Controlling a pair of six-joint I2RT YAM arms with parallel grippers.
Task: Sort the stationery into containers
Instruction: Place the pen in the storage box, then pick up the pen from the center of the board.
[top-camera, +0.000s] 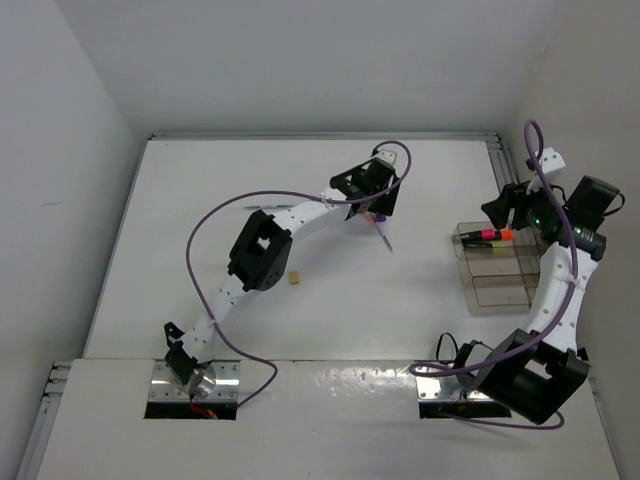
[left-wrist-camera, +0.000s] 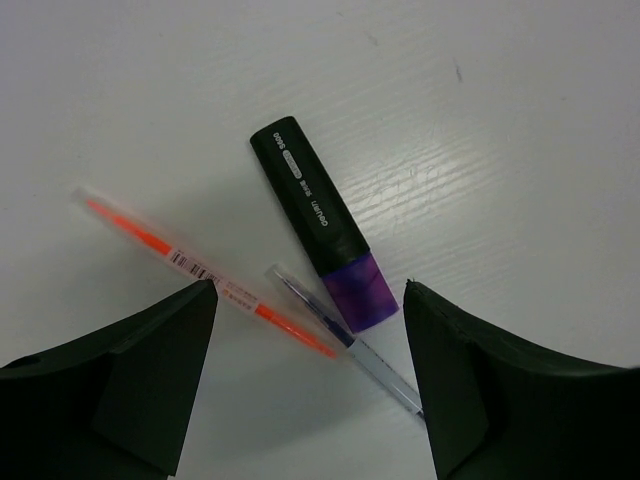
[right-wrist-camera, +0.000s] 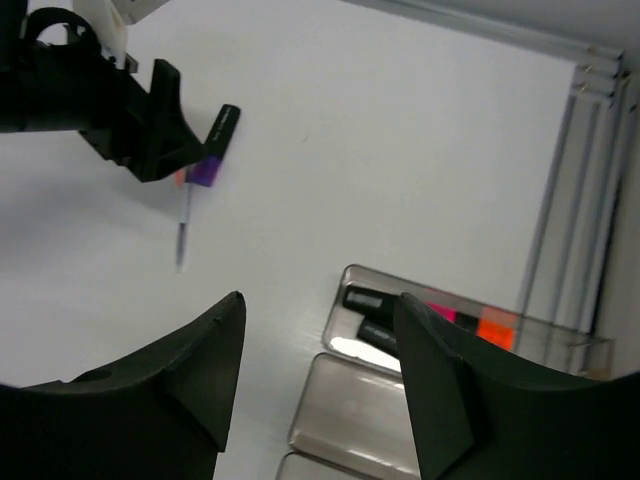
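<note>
My left gripper (left-wrist-camera: 310, 385) is open, low over a cluster of stationery: a black highlighter with a purple end (left-wrist-camera: 318, 222), a thin orange pen (left-wrist-camera: 205, 272) and a thin blue pen (left-wrist-camera: 345, 340). In the top view the left gripper (top-camera: 378, 208) is at mid-table with the pens (top-camera: 384, 235) just below it. A tan eraser block (top-camera: 294, 279) lies left of centre. My right gripper (right-wrist-camera: 320, 375) is open and empty, hovering above the clear containers (right-wrist-camera: 365, 410). The far container (top-camera: 490, 243) holds highlighters with pink and orange ends (top-camera: 492, 235).
The row of clear containers (top-camera: 497, 285) stands at the right side of the table, next to the right arm. A metal rail (right-wrist-camera: 570, 190) runs along the right table edge. The left arm's purple cable (top-camera: 215, 225) loops over the left half.
</note>
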